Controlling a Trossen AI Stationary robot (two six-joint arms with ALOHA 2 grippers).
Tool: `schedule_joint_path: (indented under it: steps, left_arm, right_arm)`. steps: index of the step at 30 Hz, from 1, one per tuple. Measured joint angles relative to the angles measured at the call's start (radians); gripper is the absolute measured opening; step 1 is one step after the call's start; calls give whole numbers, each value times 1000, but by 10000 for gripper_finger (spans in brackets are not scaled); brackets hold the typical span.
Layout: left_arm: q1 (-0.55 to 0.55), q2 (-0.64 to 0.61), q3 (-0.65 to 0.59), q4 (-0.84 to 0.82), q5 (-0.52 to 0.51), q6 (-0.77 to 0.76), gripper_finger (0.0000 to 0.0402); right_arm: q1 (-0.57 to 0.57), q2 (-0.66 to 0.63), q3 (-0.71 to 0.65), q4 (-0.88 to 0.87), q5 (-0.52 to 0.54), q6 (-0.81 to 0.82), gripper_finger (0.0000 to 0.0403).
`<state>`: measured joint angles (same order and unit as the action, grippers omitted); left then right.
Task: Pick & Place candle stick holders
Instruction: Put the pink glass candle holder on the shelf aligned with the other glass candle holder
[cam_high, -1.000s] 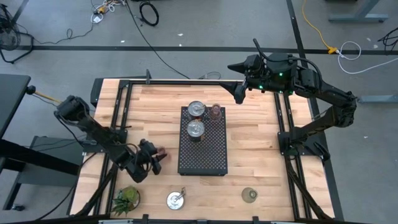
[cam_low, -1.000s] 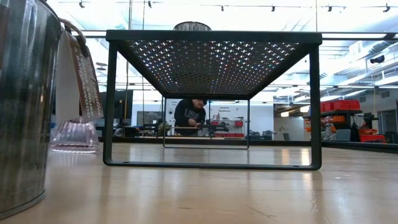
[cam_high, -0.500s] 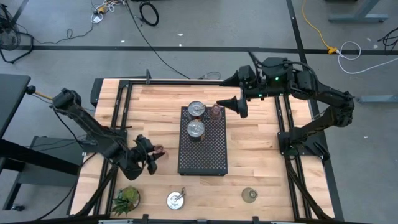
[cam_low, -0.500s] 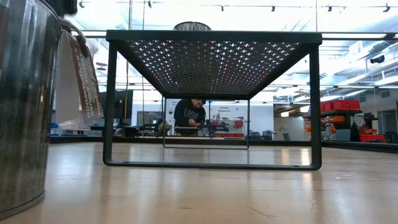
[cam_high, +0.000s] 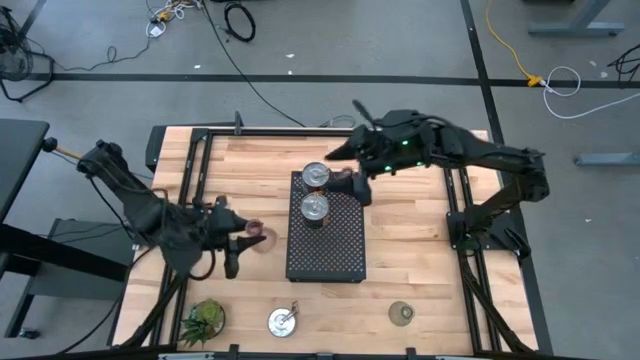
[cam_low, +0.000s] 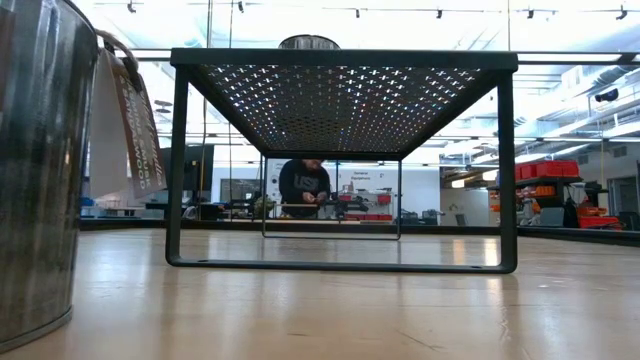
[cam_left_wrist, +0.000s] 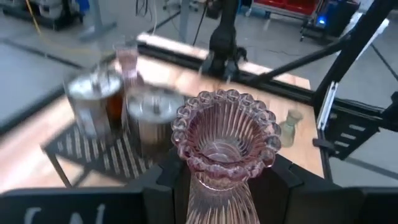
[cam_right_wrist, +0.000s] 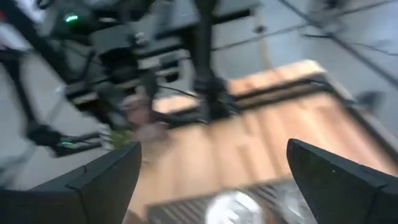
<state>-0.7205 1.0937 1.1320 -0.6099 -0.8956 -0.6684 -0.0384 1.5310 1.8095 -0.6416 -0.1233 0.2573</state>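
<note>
The left gripper (cam_high: 245, 238) is positioned over the wooden table (cam_high: 410, 250), just left of the black perforated rectangular tray (cam_high: 335, 250). Its fingers are closed on a translucent pink ribbed glass candle stick holder (cam_high: 255, 233). The left wrist view shows this holder (cam_left_wrist: 224, 140) upright between the two dark fingers (cam_left_wrist: 171, 186), with its scalloped rim uppermost; the high view shows it only as a small pink patch at the fingertips.

The right gripper (cam_high: 352, 178) is over the far end of the tray, near a second pink glass holder (cam_high: 347, 177), which it partly hides in the high view. The right wrist view shows its two dark fingers (cam_right_wrist: 106, 177) spread wide with nothing between them; that view is blurred.

Two round silvery metal holders stand on the tray: one at the far edge (cam_high: 316, 176), one just nearer the middle (cam_high: 315, 208). The left wrist view shows both metal holders (cam_left_wrist: 152, 121) side by side with the slim pink holder (cam_left_wrist: 126, 59) behind them.

The high view shows a third silvery metal holder (cam_high: 283, 321) at the near table edge, an olive-green glass holder (cam_high: 402, 314) to its right, and a spiky green plant (cam_high: 205, 319) to its left.

The low view shows the tray (cam_low: 340, 60) from below, standing on legs, a large metal cylinder (cam_low: 35, 170) at close range, and a person (cam_low: 303, 185) in the room beyond. Neither gripper appears there.
</note>
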Motion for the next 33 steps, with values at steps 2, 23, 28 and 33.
schedule_joint_path:
  steps: [2, 23, 28, 33]
  left_arm:
    - [18, 6, 42, -4, 17, 73, 130]
    - [268, 7, 113, 274, 243, 399, 130]
    - [319, 35, 114, 297, 301, 416, 130]
    - [348, 79, 113, 309, 359, 419, 130]
  right_arm:
    - [11, 28, 0, 80, -75, 8, 400]
    - [129, 163, -1, 397, -39, -49, 398]
    - [135, 163, -1, 408, 54, -82, 371]
    - [134, 170, -1, 403, 60, -83, 332]
